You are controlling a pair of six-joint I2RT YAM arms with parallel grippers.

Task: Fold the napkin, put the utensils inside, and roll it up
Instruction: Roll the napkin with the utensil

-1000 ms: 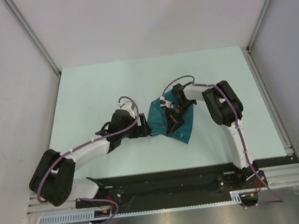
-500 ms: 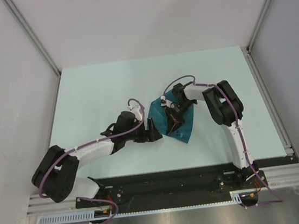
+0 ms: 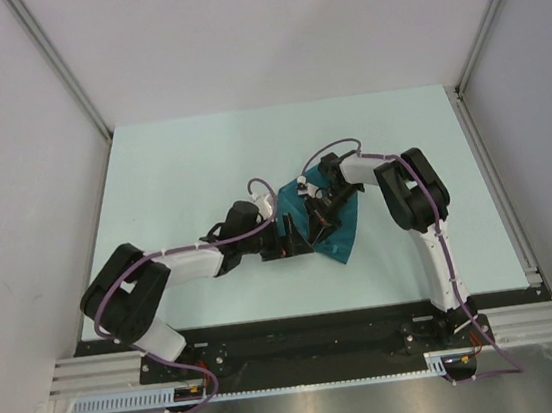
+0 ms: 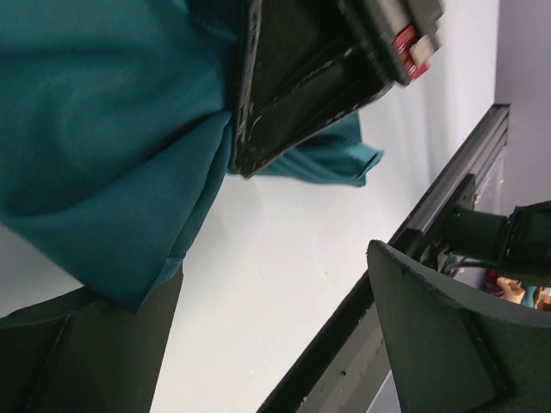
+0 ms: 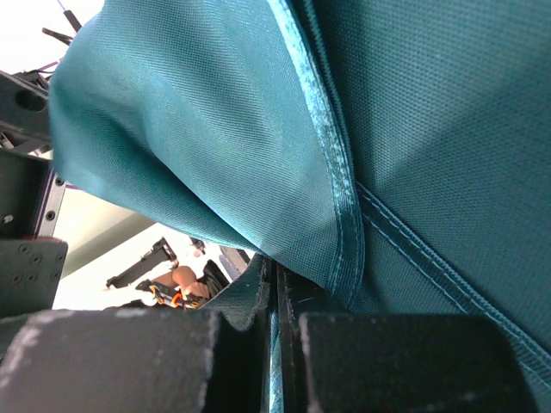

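Observation:
The dark teal napkin [image 3: 338, 231] lies bunched on the pale table, partly lifted. My right gripper [image 3: 316, 224] is shut on a fold of it; in the right wrist view the cloth [image 5: 215, 112] hangs over the closed gripper [image 5: 277, 344], with a thin teal strip pinched between the pads. My left gripper [image 3: 285, 238] is open at the napkin's left edge. In the left wrist view the gripper [image 4: 275, 344] has its fingers wide apart, and the napkin [image 4: 103, 129] drapes onto the left finger [image 4: 86, 353]. The right gripper's black fingers [image 4: 301, 77] show above. No utensils are in view.
The pale green table [image 3: 171, 169] is walled at the left, back and right. A black rail [image 3: 301, 329] with the arm bases runs along the near edge and shows in the left wrist view [image 4: 413, 249].
My left arm has stretched right and its open gripper has reached the napkin's left edge, covering that side. The right gripper has stayed put, still gripping the cloth.

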